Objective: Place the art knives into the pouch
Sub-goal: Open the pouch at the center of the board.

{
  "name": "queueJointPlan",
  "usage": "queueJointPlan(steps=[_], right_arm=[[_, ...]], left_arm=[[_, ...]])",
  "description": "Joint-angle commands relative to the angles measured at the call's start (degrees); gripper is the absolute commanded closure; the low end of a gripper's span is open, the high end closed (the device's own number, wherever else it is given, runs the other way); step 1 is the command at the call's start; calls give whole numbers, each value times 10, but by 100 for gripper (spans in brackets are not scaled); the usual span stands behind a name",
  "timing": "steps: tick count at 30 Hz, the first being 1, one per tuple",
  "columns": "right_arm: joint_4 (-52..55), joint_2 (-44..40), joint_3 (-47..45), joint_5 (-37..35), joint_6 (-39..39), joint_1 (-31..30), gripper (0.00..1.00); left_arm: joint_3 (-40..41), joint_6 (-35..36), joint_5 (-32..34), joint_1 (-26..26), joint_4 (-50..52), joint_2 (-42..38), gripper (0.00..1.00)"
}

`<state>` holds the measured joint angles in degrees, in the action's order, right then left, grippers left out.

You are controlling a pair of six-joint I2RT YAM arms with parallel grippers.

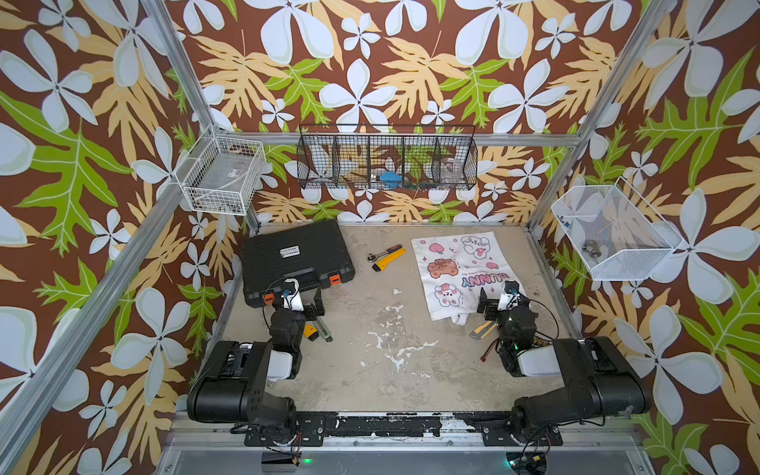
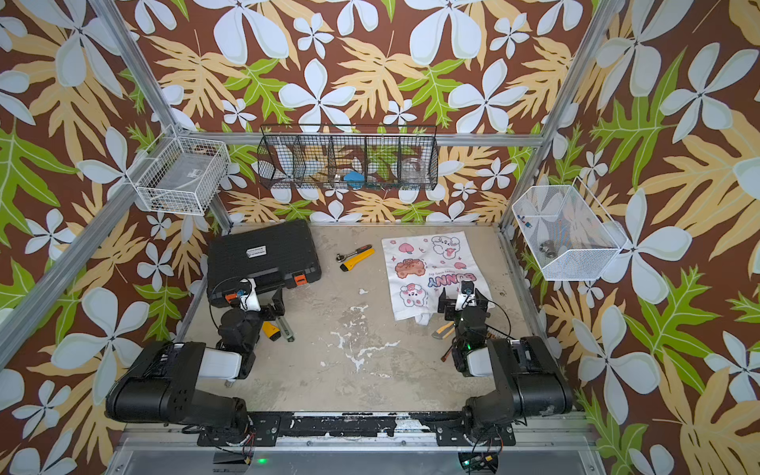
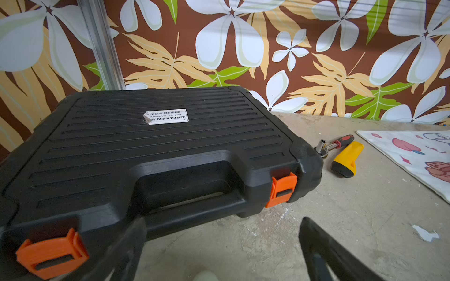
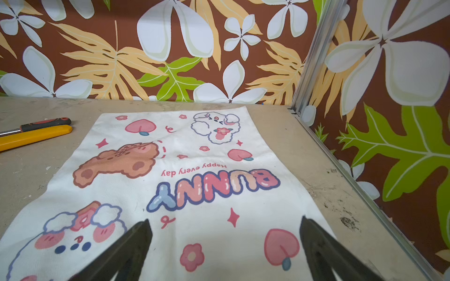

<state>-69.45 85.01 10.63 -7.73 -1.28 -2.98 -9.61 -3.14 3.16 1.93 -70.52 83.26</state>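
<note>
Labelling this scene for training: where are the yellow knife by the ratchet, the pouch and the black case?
knife (image 1: pixel 389 259): a top view, middle of its yellow body.
pouch (image 4: pixel 194 155): right wrist view, middle of the printed cloth.
case (image 3: pixel 158 146): left wrist view, ribbed lid.

Two matching machines: the left arm (image 1: pixel 230 395) and the right arm (image 1: pixel 596 386) are bulky black casings, each with a white forearm shell (image 1: pixel 281 364) and a small white wrist piece. Thin black cables (image 1: pixel 553 316) loop off the wrists. Green lights (image 1: pixel 306 459) glow at the bases, which are bolted to black plates (image 1: pixel 283 432) with visible screws. The left gripper (image 3: pixel 224 220) and the right gripper (image 4: pixel 224 220) have matte black, wedge-shaped fingers.
</note>
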Motion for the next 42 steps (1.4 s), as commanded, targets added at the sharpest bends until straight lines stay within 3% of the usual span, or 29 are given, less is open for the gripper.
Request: queueJointPlan(steps=[1, 24, 26, 27, 28, 30, 32, 35, 38, 42], right_arm=[[-19, 0, 2, -5, -3, -1, 0], [-17, -2, 2, -2, -5, 2, 0], [-36, -12, 0, -55, -6, -8, 0], [0, -34, 17, -104, -6, -22, 0], [111, -60, 61, -135, -11, -32, 0], [263, -80, 151, -181, -27, -43, 0], [348, -98, 217, -181, -34, -52, 0], [328, -120, 226, -196, -2, -99, 0], [448, -110, 290, -165, -83, -99, 0], [634, -68, 384, -128, -160, -93, 0]], left_arm=[[-2, 3, -2, 0, -16, 1, 0], [-2, 2, 3, 0, -16, 1, 0], [-3, 2, 44, 11, -13, -3, 0], [-5, -1, 60, 14, -7, -9, 0], [-13, -4, 79, 16, 11, -19, 0], [-65, -2, 146, 39, 141, -61, 0], [-124, -17, 193, 57, 246, -87, 0], [-178, -58, 149, 72, 330, -105, 0], [-198, -87, 77, 96, 320, -92, 0], [-231, -132, -75, 110, 315, -45, 0]])
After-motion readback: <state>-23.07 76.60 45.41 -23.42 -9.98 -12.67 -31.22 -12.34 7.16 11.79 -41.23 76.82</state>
